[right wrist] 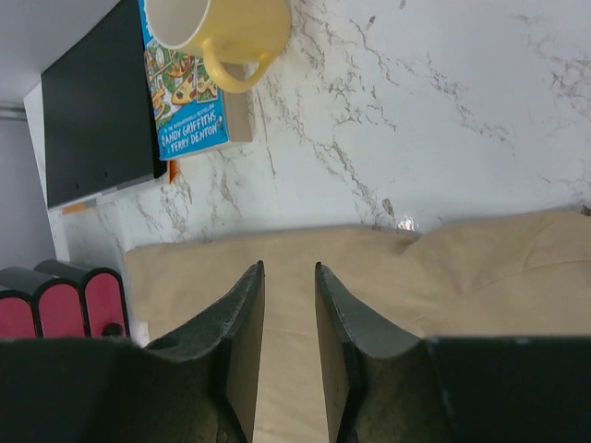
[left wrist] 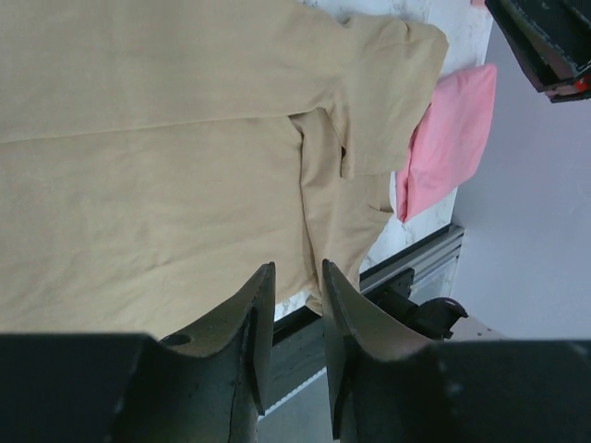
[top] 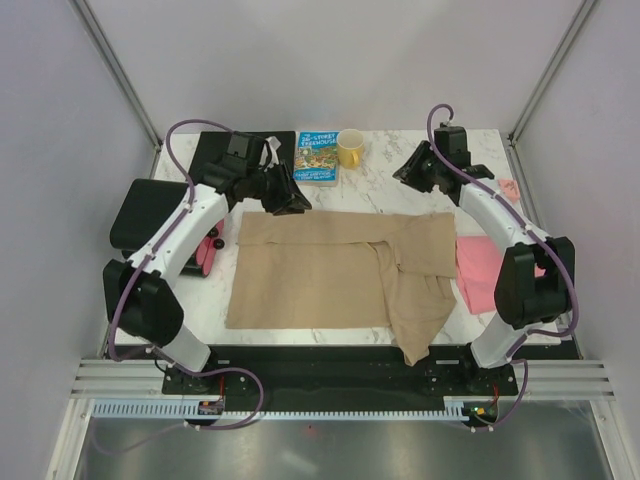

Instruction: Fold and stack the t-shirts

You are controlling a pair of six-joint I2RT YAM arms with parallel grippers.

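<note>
The tan t-shirt (top: 310,275) lies spread over the middle of the marble table, its right part creased and a flap (top: 415,335) hanging over the near edge. The pink t-shirt (top: 478,268) lies folded just right of it, and it shows beside the tan shirt (left wrist: 138,138) as a pink t-shirt (left wrist: 448,138) in the left wrist view. My left gripper (top: 291,200) (left wrist: 297,268) hovers above the shirt's far left edge, open and empty. My right gripper (top: 405,173) (right wrist: 289,268) hangs above the marble behind the tan shirt's (right wrist: 388,277) right part, open with nothing in it.
A blue book (top: 316,157) and a yellow mug (top: 350,148) stand at the back, behind the shirt. A black pad (top: 150,212) and the pink-and-black drawer box (top: 208,252) sit at the left edge. A small pink block (top: 508,187) lies at the right.
</note>
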